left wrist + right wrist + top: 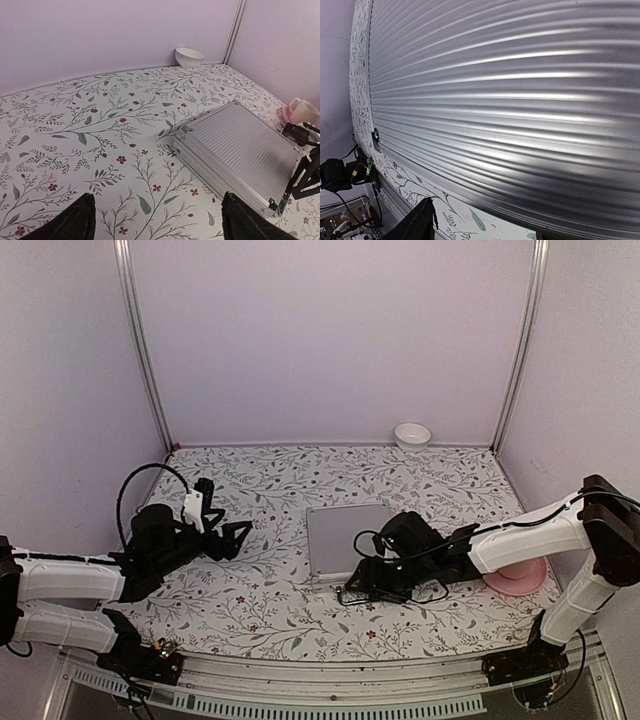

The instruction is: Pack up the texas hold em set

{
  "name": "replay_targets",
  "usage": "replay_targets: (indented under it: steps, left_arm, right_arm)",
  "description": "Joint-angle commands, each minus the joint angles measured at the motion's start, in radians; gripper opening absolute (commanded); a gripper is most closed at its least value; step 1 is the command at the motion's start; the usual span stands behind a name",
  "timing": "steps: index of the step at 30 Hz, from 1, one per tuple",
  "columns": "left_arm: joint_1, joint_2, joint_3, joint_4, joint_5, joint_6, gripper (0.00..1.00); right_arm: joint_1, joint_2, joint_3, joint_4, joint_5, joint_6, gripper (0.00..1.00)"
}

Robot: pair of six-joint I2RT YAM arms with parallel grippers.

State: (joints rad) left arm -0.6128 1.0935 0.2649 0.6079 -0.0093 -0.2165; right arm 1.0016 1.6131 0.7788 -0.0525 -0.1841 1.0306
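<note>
The shut case (345,540) looks hard and slippery, so grab its thin edge; left gripper (234,538) is open, right gripper (362,583) is partly open.

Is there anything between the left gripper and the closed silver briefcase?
Nothing visible: only flowered tablecloth lies between the left gripper and the briefcase. The right gripper is at its near edge, off that path.

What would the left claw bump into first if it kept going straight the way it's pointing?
Probably the back wall. The left claw, open, points across the flowered cloth toward the back wall, past the case's far left corner, with nothing between. If it tilts downward, it may touch the cloth first; depth is unclear.
</note>
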Motion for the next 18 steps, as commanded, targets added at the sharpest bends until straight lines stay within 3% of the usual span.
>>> replay_targets:
  steps: [1,18]
  left_arm:
    - [0.004,-0.004,0.020,-0.001,0.002,0.011,0.87]
    - [0.004,-0.003,0.020,-0.001,0.002,0.012,0.87]
  right_arm:
    - [0.005,0.034,0.035,-0.008,0.020,-0.024,0.67]
    - [-0.026,0.028,0.032,0.060,-0.048,-0.001,0.67]
